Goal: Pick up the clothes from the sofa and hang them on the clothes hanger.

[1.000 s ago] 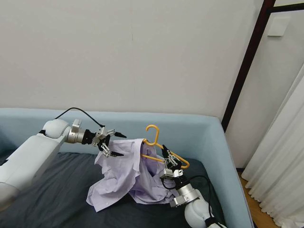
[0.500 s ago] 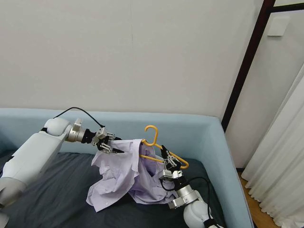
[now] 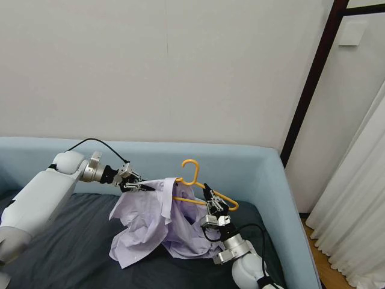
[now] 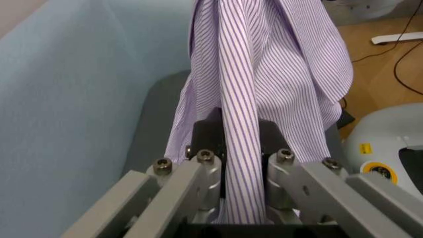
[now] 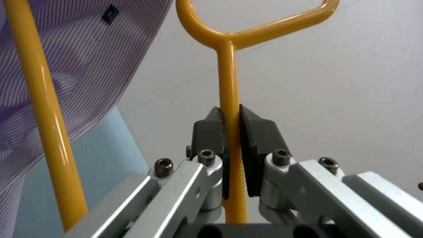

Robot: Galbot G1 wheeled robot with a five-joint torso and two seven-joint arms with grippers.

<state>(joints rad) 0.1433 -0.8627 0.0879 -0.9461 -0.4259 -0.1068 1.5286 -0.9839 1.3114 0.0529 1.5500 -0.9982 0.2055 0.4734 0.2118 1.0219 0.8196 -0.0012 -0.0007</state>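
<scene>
Striped shirt [image 3: 150, 223] half draped on the yellow hanger [image 3: 191, 174], over the sofa [image 3: 264, 171] seat.
The left gripper [image 3: 139, 185] pinches a shirt fold at the left; the right gripper [image 3: 212, 202] clamps the hanger's right shoulder. Better to draw the cloth gently, with the hanger level, so nothing slips.

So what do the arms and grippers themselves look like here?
The left arm and right arm wear smooth white shells with silver wrist cuffs. A black cable loops over the left wrist. The left gripper and right gripper are bare grey metal linkages with hex screws and black pads.
</scene>
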